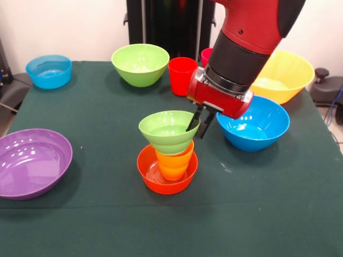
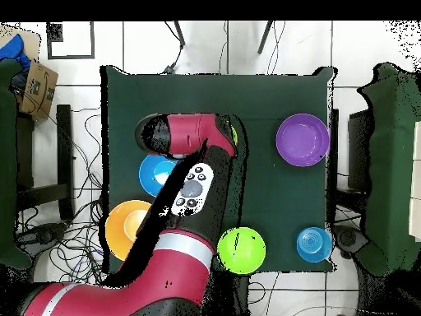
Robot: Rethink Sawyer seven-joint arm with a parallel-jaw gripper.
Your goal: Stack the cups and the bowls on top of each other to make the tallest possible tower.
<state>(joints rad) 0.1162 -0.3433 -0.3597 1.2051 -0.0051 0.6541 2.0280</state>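
Gripper (image 1: 200, 122) jaws straddle the small green bowl's (image 1: 167, 131) rim at 3 o'clock, gripping it; bowl likely light, glossy, slippery; sits tilted on yellow-orange cup (image 1: 174, 162); rim grip seems best.

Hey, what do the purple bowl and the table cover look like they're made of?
The purple bowl looks like glossy moulded plastic: bright window glints sit on its smooth inside. The table cover looks like dark green cloth, matt, with faint creases and no shine.

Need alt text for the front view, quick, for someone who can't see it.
The gripper straddles the rim of a small green bowl sitting on a yellow-orange cup inside an orange bowl. Purple, blue, green and yellow bowls and a red cup surround it.
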